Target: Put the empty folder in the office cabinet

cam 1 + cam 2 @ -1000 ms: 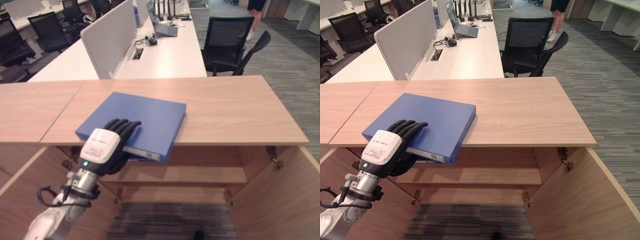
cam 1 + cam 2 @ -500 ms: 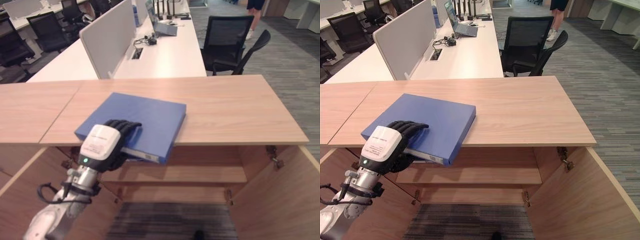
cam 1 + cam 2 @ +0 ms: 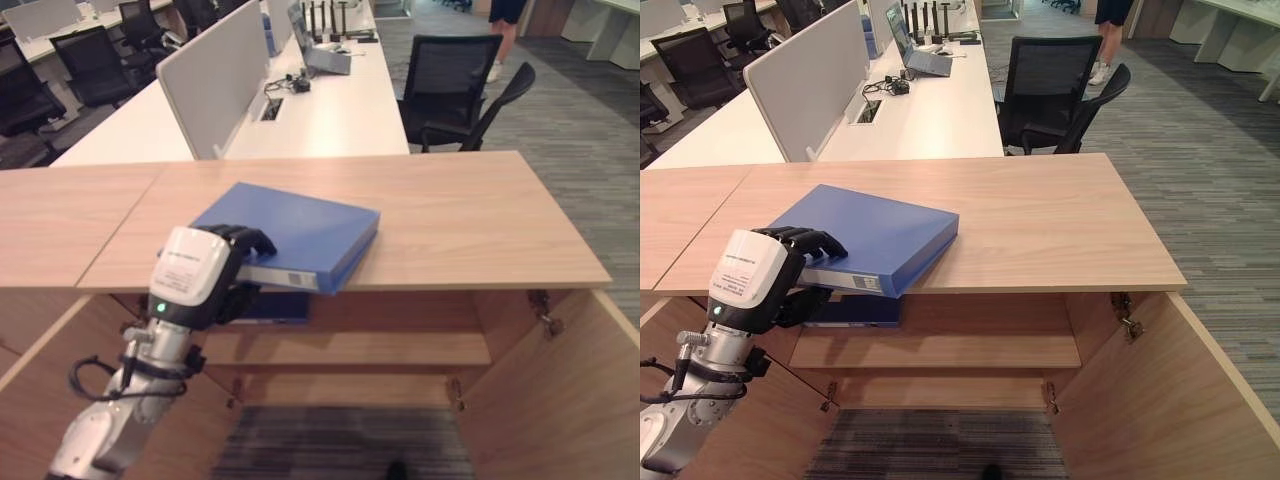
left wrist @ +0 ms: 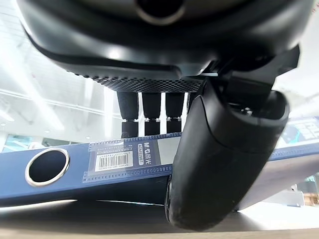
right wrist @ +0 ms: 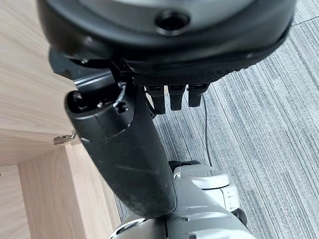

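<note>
A blue folder [image 3: 300, 225] lies on the wooden cabinet top [image 3: 470, 215] with its near corner raised off the front edge. My left hand [image 3: 190, 275] is shut on that corner. Its fingers curl over the cover and its thumb [image 4: 224, 164] presses under the labelled spine [image 4: 99, 164]. A dark blue shape [image 3: 270, 305] shows just below the top's edge, under the folder. The cabinet stands open beneath, and the dark blue shape is another folder on its shelf [image 3: 380, 348]. My right hand [image 5: 164, 45] hangs beside the cabinet's side, above grey carpet, fingers straight and holding nothing.
The cabinet doors [image 3: 570, 400] stand open to both sides of the opening. Behind the cabinet is a white desk [image 3: 340, 110] with a divider panel [image 3: 215, 75] and a laptop [image 3: 325, 55]. A black office chair [image 3: 450, 85] stands at the back right, and a person's legs [image 3: 505, 10] beyond it.
My left hand has curled round the folder's near corner and risen, tilting that edge up. The folder has shifted slightly back and to the right on the top.
</note>
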### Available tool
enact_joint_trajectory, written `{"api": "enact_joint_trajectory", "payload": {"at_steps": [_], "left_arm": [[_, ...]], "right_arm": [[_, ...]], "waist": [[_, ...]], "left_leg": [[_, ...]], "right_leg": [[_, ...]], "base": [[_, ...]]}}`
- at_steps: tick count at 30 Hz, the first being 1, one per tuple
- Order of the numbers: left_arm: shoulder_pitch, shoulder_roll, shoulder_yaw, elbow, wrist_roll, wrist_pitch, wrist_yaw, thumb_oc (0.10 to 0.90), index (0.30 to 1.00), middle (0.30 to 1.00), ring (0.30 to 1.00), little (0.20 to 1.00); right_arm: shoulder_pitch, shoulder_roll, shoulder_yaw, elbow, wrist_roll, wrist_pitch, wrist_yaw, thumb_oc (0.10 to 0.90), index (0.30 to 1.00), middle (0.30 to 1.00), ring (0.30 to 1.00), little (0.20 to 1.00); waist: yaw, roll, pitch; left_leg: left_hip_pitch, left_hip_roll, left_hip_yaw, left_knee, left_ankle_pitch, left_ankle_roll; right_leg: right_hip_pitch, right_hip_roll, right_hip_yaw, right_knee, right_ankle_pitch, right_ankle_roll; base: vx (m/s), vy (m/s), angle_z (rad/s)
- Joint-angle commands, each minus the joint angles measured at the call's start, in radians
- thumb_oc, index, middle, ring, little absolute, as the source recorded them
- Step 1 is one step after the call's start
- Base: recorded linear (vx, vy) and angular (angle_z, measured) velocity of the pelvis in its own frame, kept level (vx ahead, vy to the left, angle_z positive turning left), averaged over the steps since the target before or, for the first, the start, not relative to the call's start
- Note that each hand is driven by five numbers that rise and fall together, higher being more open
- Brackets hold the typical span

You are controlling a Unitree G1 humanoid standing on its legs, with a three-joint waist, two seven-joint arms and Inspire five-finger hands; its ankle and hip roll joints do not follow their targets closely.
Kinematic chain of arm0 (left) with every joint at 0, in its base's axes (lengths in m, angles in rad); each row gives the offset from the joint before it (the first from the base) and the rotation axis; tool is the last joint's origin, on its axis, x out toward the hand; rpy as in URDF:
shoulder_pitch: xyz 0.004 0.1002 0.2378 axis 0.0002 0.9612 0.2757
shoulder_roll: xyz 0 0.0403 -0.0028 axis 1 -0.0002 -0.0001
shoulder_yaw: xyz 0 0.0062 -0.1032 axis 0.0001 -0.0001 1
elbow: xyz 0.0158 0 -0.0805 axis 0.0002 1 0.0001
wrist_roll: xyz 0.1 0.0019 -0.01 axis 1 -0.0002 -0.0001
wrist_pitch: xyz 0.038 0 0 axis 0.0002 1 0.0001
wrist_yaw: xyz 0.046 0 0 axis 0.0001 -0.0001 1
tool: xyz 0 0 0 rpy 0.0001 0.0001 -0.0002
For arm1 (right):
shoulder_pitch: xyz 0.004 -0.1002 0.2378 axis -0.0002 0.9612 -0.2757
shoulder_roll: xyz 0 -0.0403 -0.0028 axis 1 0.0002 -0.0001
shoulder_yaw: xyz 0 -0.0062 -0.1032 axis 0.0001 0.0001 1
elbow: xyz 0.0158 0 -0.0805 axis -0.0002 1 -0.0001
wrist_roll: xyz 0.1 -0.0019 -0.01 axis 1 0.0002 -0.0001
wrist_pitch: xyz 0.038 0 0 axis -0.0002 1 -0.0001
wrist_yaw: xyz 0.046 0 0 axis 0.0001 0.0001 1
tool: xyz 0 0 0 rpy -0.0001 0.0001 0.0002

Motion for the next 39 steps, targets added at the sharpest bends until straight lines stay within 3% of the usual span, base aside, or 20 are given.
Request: {"api": "enact_joint_trajectory", "payload": {"at_steps": [1,9,12,13,15,19,31,34,35,39], "left_arm": [[-0.028,-0.004,0.055,-0.041,-0.079,0.014,-0.003,0.4,0.3,0.3,0.3,0.3],[-0.043,-0.081,0.149,-0.091,-0.225,0.009,0.039,0.4,0.3,0.3,0.3,0.3],[-0.048,-0.115,0.18,-0.138,-0.329,-0.013,0.019,0.4,0.3,0.3,0.3,0.3],[-0.063,-0.136,0.208,-0.143,-0.495,-0.043,0.005,0.4,0.3,0.3,0.3,0.3],[-0.062,-0.136,0.213,-0.145,-0.505,-0.044,-0.001,0.4,0.3,0.3,0.3,0.3],[-0.109,-0.16,0.247,-0.118,-0.833,-0.084,-0.123,0.4,0.3,0.3,0.3,0.3],[-0.234,-0.168,0.223,-0.135,-1.248,-0.112,-0.345,0.4,0.3,0.3,0.3,0.3],[-0.261,-0.169,0.182,-0.149,-1.399,-0.102,-0.445,0.4,0.3,0.3,0.3,0.3],[-0.269,-0.156,0.157,-0.162,-1.505,-0.079,-0.523,0.4,0.3,0.3,0.3,0.3],[-0.287,-0.092,0.132,-0.176,-1.64,-0.038,-0.624,0.4,0.3,0.3,0.3,0.3]], "right_arm": [[-0.077,-0.007,-0.005,0.033,0.024,-0.017,-0.015,0.8,0.9,0.9,0.9,0.9],[-0.089,-0.002,-0.004,0.035,0.027,-0.015,-0.017,0.8,0.9,0.9,0.9,0.9],[-0.096,-0.004,-0.001,0.035,0.029,-0.015,-0.01,0.8,0.9,0.9,0.9,0.9],[-0.098,-0.011,-0.001,0.032,0.034,-0.011,0.0,0.8,0.9,0.9,0.9,0.9],[-0.099,-0.012,-0.001,0.032,0.034,-0.01,0.001,0.8,0.9,0.9,0.9,0.9],[-0.109,-0.033,0.005,0.024,0.024,0.0,0.028,0.8,0.9,0.9,0.9,0.9],[-0.13,-0.044,0.039,0.016,0.003,0.014,0.077,0.8,0.9,0.9,0.9,0.9],[-0.137,-0.047,0.05,0.018,-0.007,0.018,0.093,0.8,0.9,0.9,0.9,0.9],[-0.137,-0.047,0.058,0.019,-0.016,0.018,0.105,0.8,0.9,0.9,0.9,0.9],[-0.14,-0.048,0.076,0.026,-0.037,0.022,0.126,0.8,0.9,0.9,0.9,0.9]], "waist": [[-0.02,-0.012,0.006],[-0.009,-0.017,0.003],[-0.006,-0.019,0.001],[-0.003,-0.018,-0.001],[-0.004,-0.017,0.0],[-0.002,-0.014,-0.006],[-0.001,-0.011,-0.015],[-0.004,-0.009,-0.017],[-0.007,-0.007,-0.017],[-0.009,-0.003,-0.018]], "left_leg": [[-0.025,0.049,-0.044,-0.003,-0.046,-0.091],[-0.027,0.049,-0.05,-0.003,-0.042,-0.091],[-0.027,0.048,-0.051,-0.003,-0.04,-0.091],[-0.027,0.048,-0.051,-0.003,-0.038,-0.092],[-0.027,0.048,-0.051,-0.003,-0.038,-0.092],[-0.026,0.049,-0.054,-0.003,-0.036,-0.093],[-0.023,0.049,-0.063,-0.003,-0.033,-0.096],[-0.023,0.05,-0.062,-0.003,-0.032,-0.095],[-0.022,0.05,-0.062,-0.003,-0.033,-0.095],[-0.021,0.05,-0.06,-0.003,-0.033,-0.096]], "right_leg": [[0.153,-0.031,0.009,0.01,-0.171,0.08],[0.154,-0.031,0.001,0.01,-0.169,0.077],[0.155,-0.031,0.001,0.01,-0.169,0.076],[0.156,-0.033,-0.002,0.01,-0.167,0.076],[0.156,-0.033,-0.002,0.01,-0.167,0.076],[0.159,-0.033,-0.005,0.01,-0.167,0.074],[0.167,-0.033,-0.011,0.012,-0.17,0.068],[0.167,-0.032,-0.01,0.011,-0.17,0.068],[0.168,-0.031,-0.01,0.011,-0.17,0.068],[0.167,-0.031,-0.004,0.009,-0.167,0.069]], "base": [[0.0,0.0,0.0],[0.0,0.0,0.0],[0.0,0.0,0.0],[0.0,0.0,0.0],[0.0,0.0,0.0],[0.0,0.0,0.0],[0.0,0.0,0.0],[0.0,0.0,0.0],[0.0,0.0,0.0],[0.0,0.0,0.0]]}}
